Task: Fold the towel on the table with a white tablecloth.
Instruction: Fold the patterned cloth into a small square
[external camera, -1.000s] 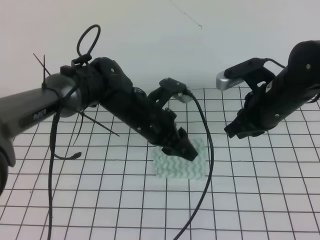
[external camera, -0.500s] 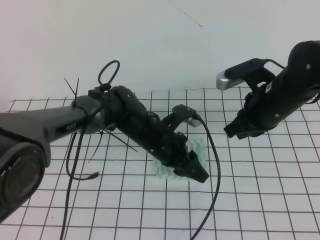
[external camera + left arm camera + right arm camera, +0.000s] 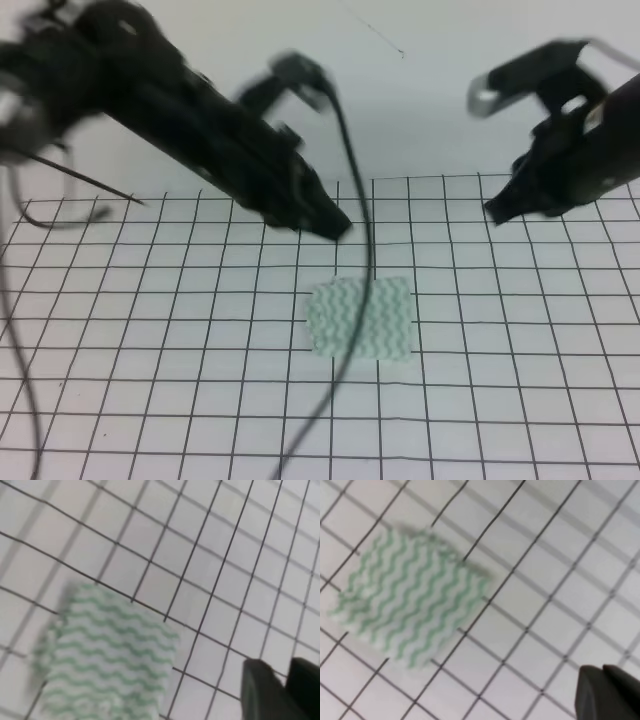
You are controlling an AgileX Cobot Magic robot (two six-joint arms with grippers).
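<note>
Here, in the exterior high view, the towel point(image 3: 361, 318) is seen lying flat on the counter point(image 3: 150, 400) near its middle, as a compact rectangle that is judged to be folded already. The left gripper point(image 3: 335, 226) is held above and behind it, apart from the cloth, and the right gripper point(image 3: 497, 210) is held well off to the right; whether either is spread or pressed together cannot be told there, as both are blurred. A dangling cable point(image 3: 350, 300) is seen crossing the towel's left half.

In the left wrist view, the towel point(image 3: 105, 655) is shown untouched, and the dark fingertips point(image 3: 260, 690) at the lower right appear pressed close together with nothing between them.

In the right wrist view, the towel point(image 3: 410, 600) lies free, and the fingertips point(image 3: 595, 695) seem likewise closed on nothing.

The fold could be disturbed if the cable were dragged across the cloth. The gridded white cloth is smooth, and a plain pale wall point(image 3: 400, 100) is seen behind.
</note>
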